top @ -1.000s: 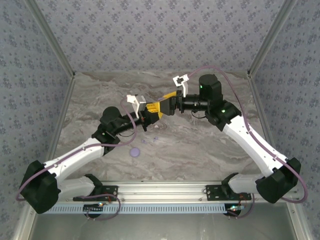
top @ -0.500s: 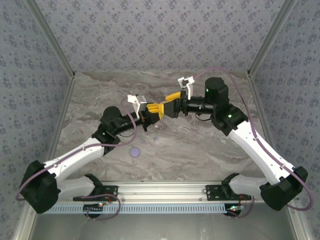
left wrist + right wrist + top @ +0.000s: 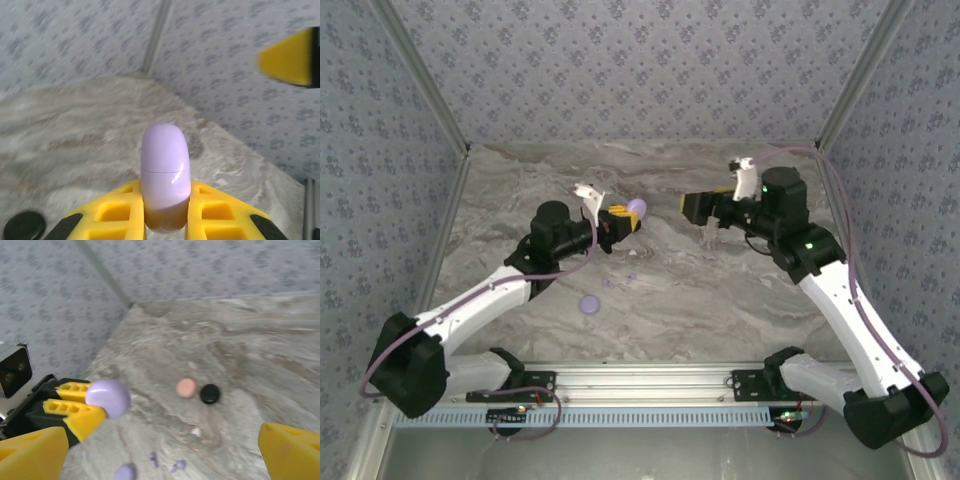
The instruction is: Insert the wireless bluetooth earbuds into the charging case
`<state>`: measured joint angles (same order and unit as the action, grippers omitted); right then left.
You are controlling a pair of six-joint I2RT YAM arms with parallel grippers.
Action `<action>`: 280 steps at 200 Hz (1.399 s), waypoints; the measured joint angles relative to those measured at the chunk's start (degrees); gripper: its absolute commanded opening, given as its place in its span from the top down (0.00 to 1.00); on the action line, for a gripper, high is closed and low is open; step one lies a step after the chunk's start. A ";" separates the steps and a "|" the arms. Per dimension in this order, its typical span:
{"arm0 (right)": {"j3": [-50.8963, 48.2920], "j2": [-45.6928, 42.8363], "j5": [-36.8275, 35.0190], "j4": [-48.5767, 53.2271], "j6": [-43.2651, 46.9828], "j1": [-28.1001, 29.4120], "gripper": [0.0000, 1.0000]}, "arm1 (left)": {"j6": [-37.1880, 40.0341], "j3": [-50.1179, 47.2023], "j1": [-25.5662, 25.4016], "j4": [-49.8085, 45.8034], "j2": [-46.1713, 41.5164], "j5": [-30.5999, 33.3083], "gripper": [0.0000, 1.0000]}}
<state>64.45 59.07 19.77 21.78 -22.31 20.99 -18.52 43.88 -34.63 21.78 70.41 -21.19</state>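
Judging by the layout, nothing is inserted yet. The lavender charging case (image 3: 165,175) is clamped between the left jaws, its lid seam apparently shut, held above the surface (image 3: 720,290). Two small lavender earbuds (image 3: 152,457) lie on that surface below, well apart from both jaws. The right jaws gape empty, well clear of the case.
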 measured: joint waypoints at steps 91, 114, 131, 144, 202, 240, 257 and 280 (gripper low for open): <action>-11.74 -2.36 7.67 -4.81 -10.64 -11.80 0.00 | -9.51 -0.20 12.33 -13.11 13.70 0.92 1.00; -12.09 -2.36 8.15 -5.35 -10.99 -11.85 0.00 | -10.54 -0.20 12.66 -14.62 17.81 -0.57 1.00; -12.17 -2.36 8.15 -5.62 -11.08 -11.87 0.00 | -11.23 -0.20 12.61 -15.02 21.14 -1.99 1.00; -12.20 -2.36 8.17 -5.75 -11.26 -11.85 0.00 | -11.67 -0.17 12.61 -15.63 23.26 -2.40 1.00; -12.24 -2.36 8.20 -5.73 -11.39 -11.85 0.00 | -13.97 2.29 12.63 -14.16 28.00 -3.91 0.80; -12.24 -2.36 8.15 -5.49 -11.23 -11.85 0.00 | -14.62 2.29 12.68 -14.95 28.17 -2.14 0.58; -12.24 -2.36 8.13 -5.01 -10.67 -11.52 0.00 | -14.49 2.14 12.96 -15.45 28.15 -1.25 0.54; -12.24 -2.36 7.65 -4.04 -8.37 -9.73 0.00 | -14.45 1.31 13.73 -15.69 27.10 -0.57 0.46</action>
<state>52.21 56.71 27.42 17.74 -30.68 11.27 -32.97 45.19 -20.91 6.09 97.51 -21.76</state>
